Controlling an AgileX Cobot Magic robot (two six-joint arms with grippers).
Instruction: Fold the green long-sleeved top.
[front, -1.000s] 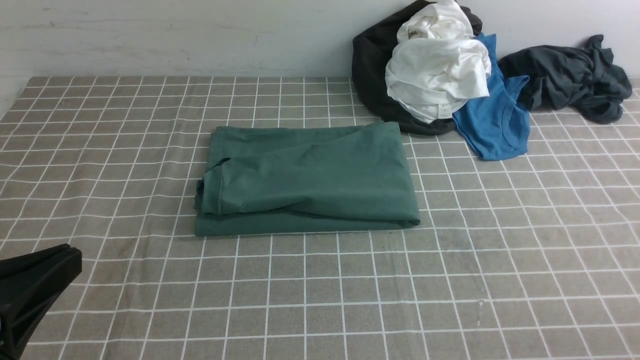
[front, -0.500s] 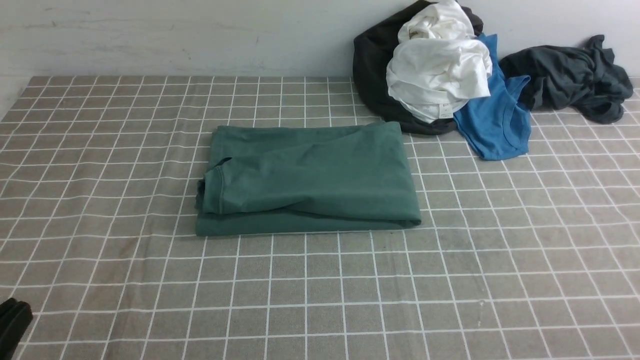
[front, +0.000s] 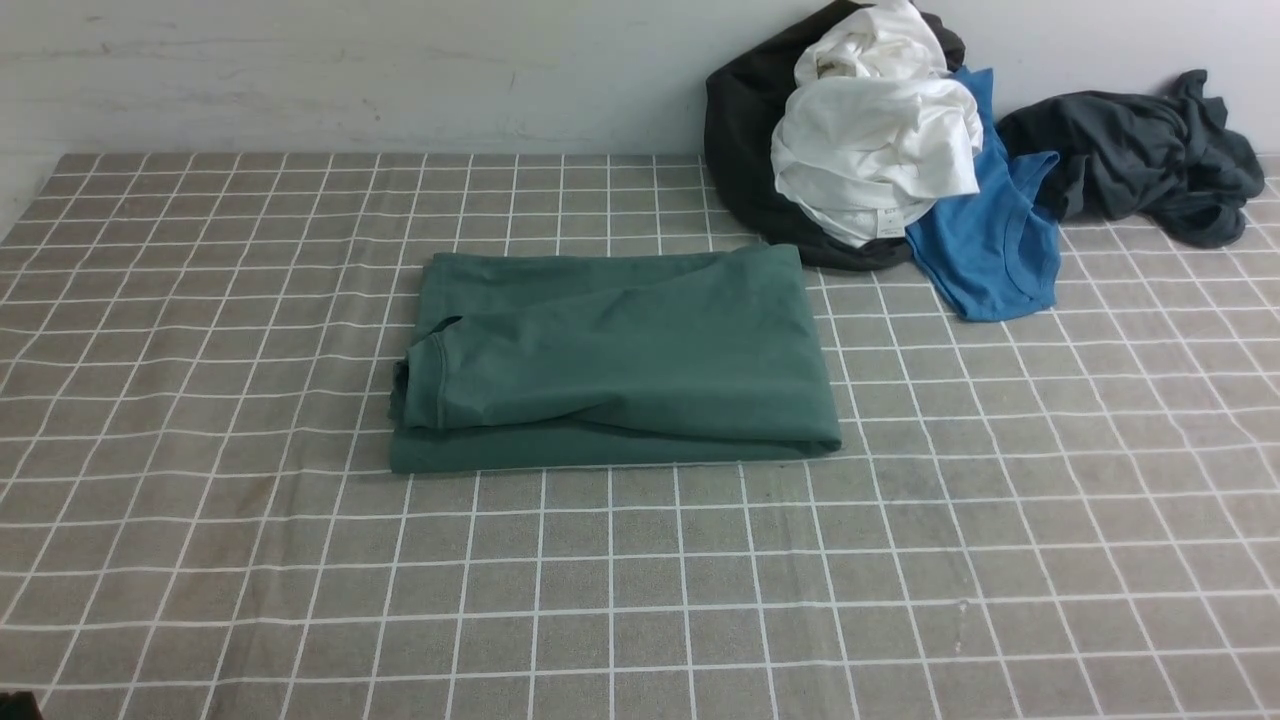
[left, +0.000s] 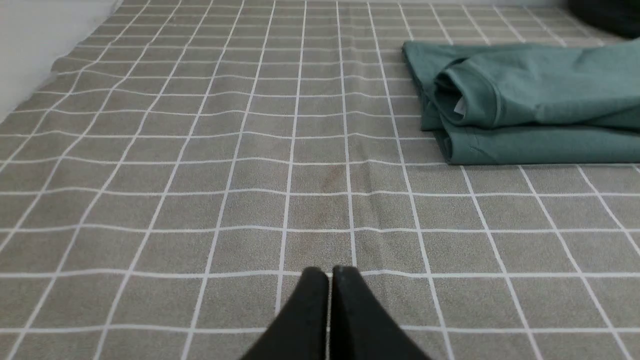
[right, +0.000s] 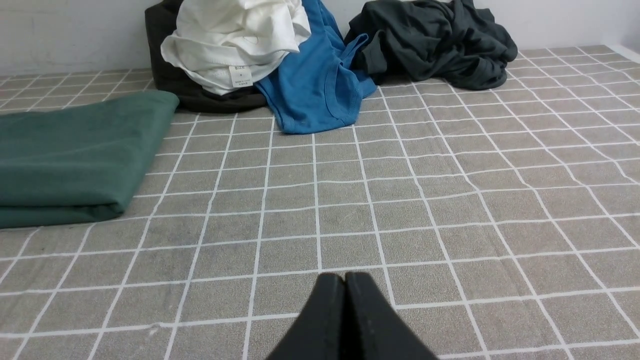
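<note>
The green long-sleeved top (front: 620, 360) lies folded into a flat rectangle in the middle of the checked tablecloth, a sleeve cuff lying on top at its left end. Its logo and neck label are hidden. It also shows in the left wrist view (left: 530, 105) and the right wrist view (right: 75, 155). My left gripper (left: 330, 272) is shut and empty, low over the cloth, well short of the top's left end. My right gripper (right: 345, 277) is shut and empty, over the cloth to the right of the top. Neither gripper shows in the front view.
A pile of clothes lies at the back right against the wall: a white garment (front: 880, 150) on a black one (front: 745, 150), a bright blue shirt (front: 990, 240) and a dark grey garment (front: 1140, 150). The checked tablecloth (front: 640, 600) covers the table.
The left arm has pulled back toward the near left corner and has left the front view. The green top has not moved.
</note>
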